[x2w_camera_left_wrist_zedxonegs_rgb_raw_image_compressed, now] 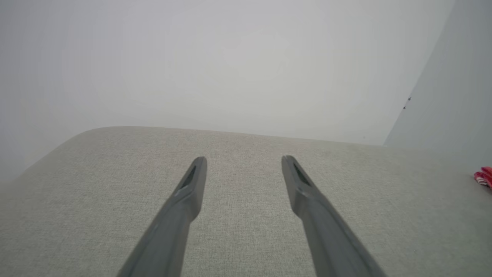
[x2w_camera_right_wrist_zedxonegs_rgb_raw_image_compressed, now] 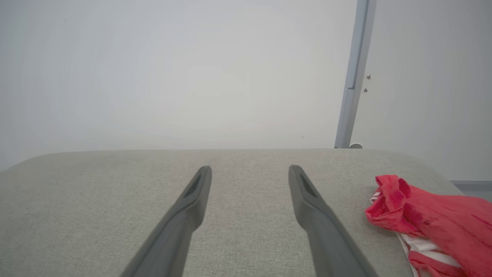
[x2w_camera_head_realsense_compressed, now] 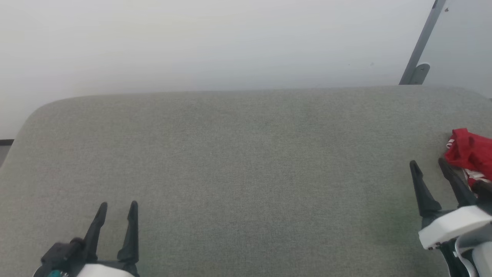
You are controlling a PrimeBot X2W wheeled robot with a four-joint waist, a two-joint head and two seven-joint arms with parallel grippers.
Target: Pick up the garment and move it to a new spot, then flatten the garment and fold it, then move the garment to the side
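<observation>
A small white mark (x2w_camera_head_realsense_compressed: pixel 449 144) showed on the red cloth of the garment (x2w_camera_head_realsense_compressed: pixel 469 152), but it was too small to tell whether it was lettering. White panels and thin red-and-white striped trim peeked out along its lower folds.

The upholstered surface (x2w_camera_head_realsense_compressed: pixel 246 154) was a broad pad covered in a pale grey-green woven fabric, with rounded far corners and a soft far edge. The garment lay crumpled in a loose heap at the right edge of the surface, about midway between its near and far sides, partly cut off by the frame in the head view.

Behind the surface rose a plain, pale wall (x2w_camera_head_realsense_compressed: pixel 192 46). A slim grey metal post (x2w_camera_head_realsense_compressed: pixel 421 46) stood against the wall just past the far right corner of the surface, with a rounded foot where it met the surface's far edge. In the right wrist view two tiny dark specks (x2w_camera_right_wrist_zedxonegs_rgb_raw_image_compressed: pixel 367 82) marked the wall panel to the right of the post.

The left gripper (x2w_camera_head_realsense_compressed: pixel 118 205) hung over the near left part of the surface, its fingers spread apart with nothing between them. The right gripper (x2w_camera_head_realsense_compressed: pixel 427 162) hung over the near right part of the surface, fingers likewise spread and empty, with the garment just beside its outer finger and not touching it.
</observation>
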